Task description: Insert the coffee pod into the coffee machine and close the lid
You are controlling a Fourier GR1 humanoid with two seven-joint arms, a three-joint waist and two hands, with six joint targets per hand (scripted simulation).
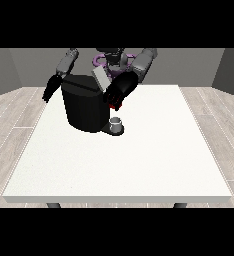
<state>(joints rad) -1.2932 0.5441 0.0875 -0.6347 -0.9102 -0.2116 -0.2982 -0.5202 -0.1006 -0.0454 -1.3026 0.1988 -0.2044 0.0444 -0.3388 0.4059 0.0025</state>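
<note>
A small grey cup is seen left of centre beside the black coffee machine (86, 105); it is judged light, rigid, best pinched by its sides. Finger states cannot be told.

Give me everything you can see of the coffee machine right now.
The coffee machine is a squat, matte black body standing upright on the white table, towards its far left as seen. A light grey lid stands tilted up at its top right. A low base juts from its front right, carrying a small grey cup. The hand at the view's right is at the opening, over a red thing at the machine.
</note>
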